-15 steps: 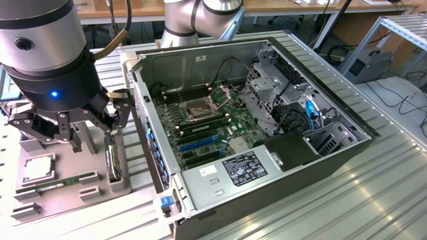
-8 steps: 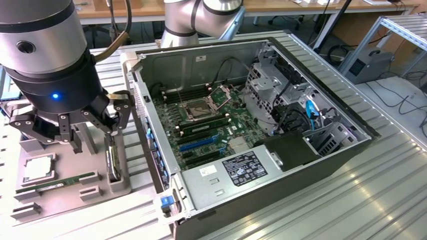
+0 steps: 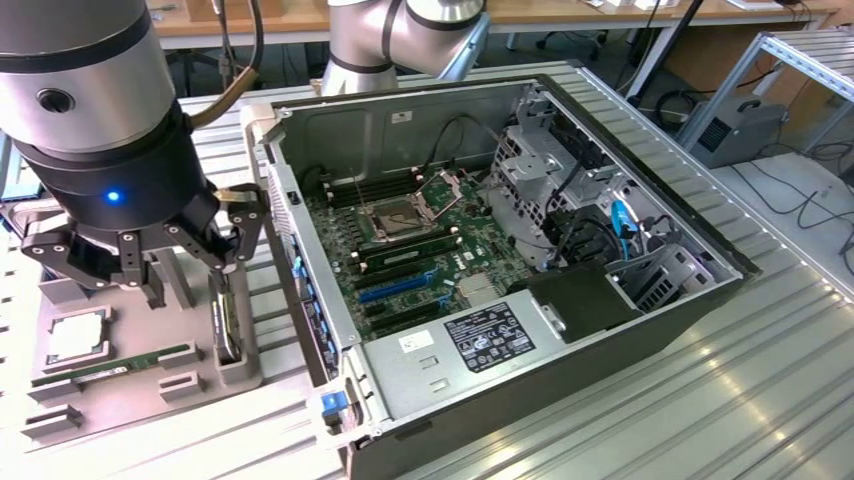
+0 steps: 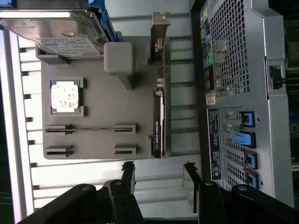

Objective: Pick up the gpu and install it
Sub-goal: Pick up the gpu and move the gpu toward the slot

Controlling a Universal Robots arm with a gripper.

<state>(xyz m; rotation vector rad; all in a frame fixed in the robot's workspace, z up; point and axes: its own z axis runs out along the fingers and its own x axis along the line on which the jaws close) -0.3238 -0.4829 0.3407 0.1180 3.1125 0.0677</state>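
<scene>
1. The arm (image 3: 94,120) hangs over a grey parts fixture (image 3: 134,375) on the slatted metal tabletop (image 3: 747,400). The fixture sits to the exterior view's left of an open computer case (image 3: 641,330).
2. The jaws stand wide apart with nothing between them, and they touch nothing.
3. The gpu (image 3: 228,325) stands on its long edge in a slot along the side of the fixture nearest the case. It is not yet lifted out.
4. In the wrist view the gpu (image 4: 159,126) shows as a thin dark strip, with its pale metal bracket (image 4: 160,28) at the end away from the jaws. The card's near end lies close to the jaws and in line with the gap between them, but clear of both.
5. The fixture (image 4: 103,98) also carries other parts:
   - a square processor chip (image 4: 65,96) in a recess
   - a narrow memory stick (image 4: 88,129) held on edge between two small blocks
   - a silver hard drive (image 4: 56,32) with a white label at the fixture's far end
6. These three parts lie well away from the jaws, on the far side of the gpu from the case.
7. Inside the case, the green motherboard (image 3: 414,250) lies exposed, with blue expansion slots (image 3: 387,290) near the power supply (image 3: 481,340).
</scene>
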